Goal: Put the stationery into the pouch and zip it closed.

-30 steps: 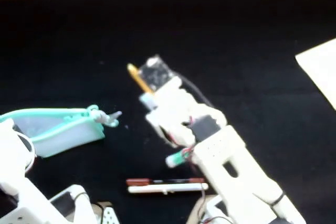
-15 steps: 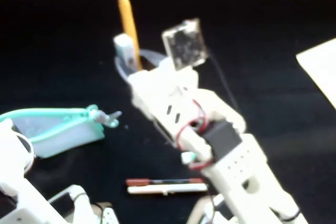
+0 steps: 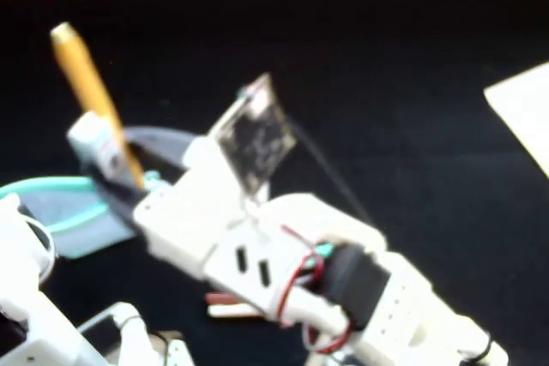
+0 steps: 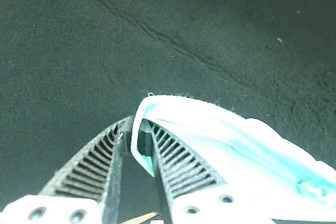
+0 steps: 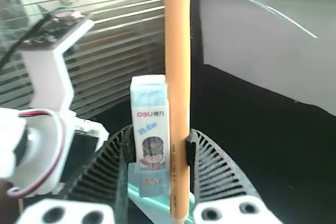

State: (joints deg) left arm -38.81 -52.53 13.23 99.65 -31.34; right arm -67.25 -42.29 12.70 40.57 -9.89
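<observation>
The right gripper (image 3: pixel 120 165) is closed on two pieces of stationery at once: a long orange pencil (image 3: pixel 90 92) and a small white boxed eraser with a pale blue printed label (image 3: pixel 94 143). In the right wrist view the dark ribbed fingers (image 5: pixel 210 166) press in from both sides, with the eraser (image 5: pixel 151 135) and pencil (image 5: pixel 177 77) side by side and touching between them; the pencil stands well past the fingertips and the eraser reaches only partway up it. In the high view the pencil tilts up and away from the arm, and the gripper overlaps the right end of the mint-green and white fabric pouch (image 3: pixel 51 203); how high above it cannot be told.

The pouch lies on the black cloth-covered table (image 3: pixel 412 57) at the left side, in front of the left arm (image 3: pixel 26 280). The left gripper (image 4: pixel 139 145) is nearly shut, pinching the pouch's pale rim (image 4: pixel 137 124) between its ribbed fingers; the rest of the pouch (image 4: pixel 236 145) spreads away to one side, white outside with green along its inner edge.

Near the front of the table, partly under the right arm, two slim pens (image 3: pixel 221 303) lie side by side, one red-brown and one white; they are well apart from the pouch. A white sheet of paper (image 3: pixel 523 113) lies at the table's right edge.
</observation>
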